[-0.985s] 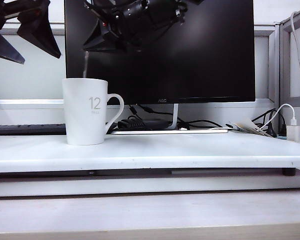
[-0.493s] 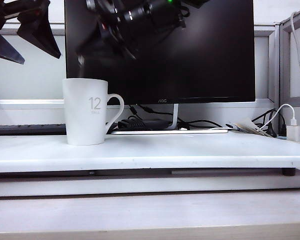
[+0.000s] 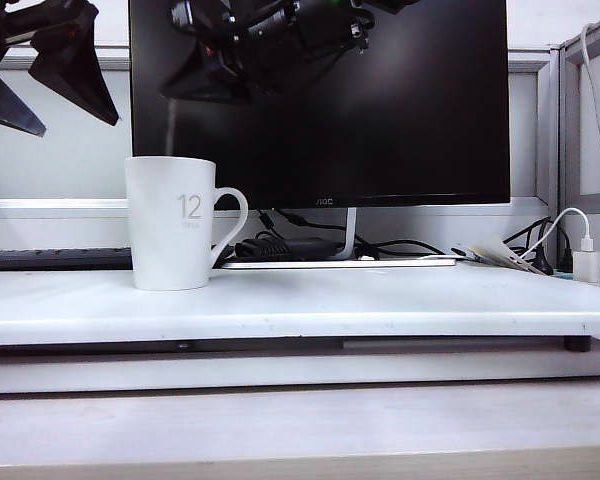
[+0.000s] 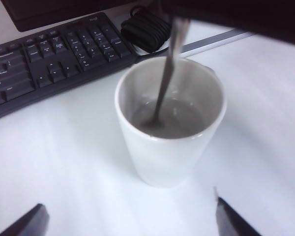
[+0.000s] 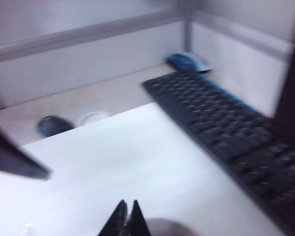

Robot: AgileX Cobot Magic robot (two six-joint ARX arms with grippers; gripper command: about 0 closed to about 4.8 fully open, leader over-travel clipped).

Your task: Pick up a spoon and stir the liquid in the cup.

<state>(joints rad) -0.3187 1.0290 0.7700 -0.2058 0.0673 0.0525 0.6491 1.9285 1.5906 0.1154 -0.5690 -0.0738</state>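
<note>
The white cup (image 3: 175, 225) with a grey "12" stands on the white desk at the left, handle to the right. Grey liquid (image 4: 169, 118) fills its lower part. The slim metal spoon (image 3: 170, 128) stands steeply in the cup, its lower end sunk in the liquid (image 4: 155, 120). My right gripper (image 3: 180, 95) hangs over the cup, shut on the spoon's upper handle, its tips (image 5: 128, 209) pressed together. My left gripper (image 3: 78, 122) hovers a little lower, left of the cup; it stands open and empty, its fingers (image 4: 29, 223) wide apart short of the cup (image 4: 169, 123).
A black keyboard (image 4: 49, 59) lies behind the cup, and a large black monitor (image 3: 400, 100) stands at the back with a coiled cable (image 4: 145, 27) at its foot. A white charger (image 3: 587, 265) and cables sit at the far right. A mouse (image 5: 51, 125) lies beyond the desk board.
The right gripper swung the spoon handle slightly left over the cup and back again. The cup and the left gripper stayed where they were.
</note>
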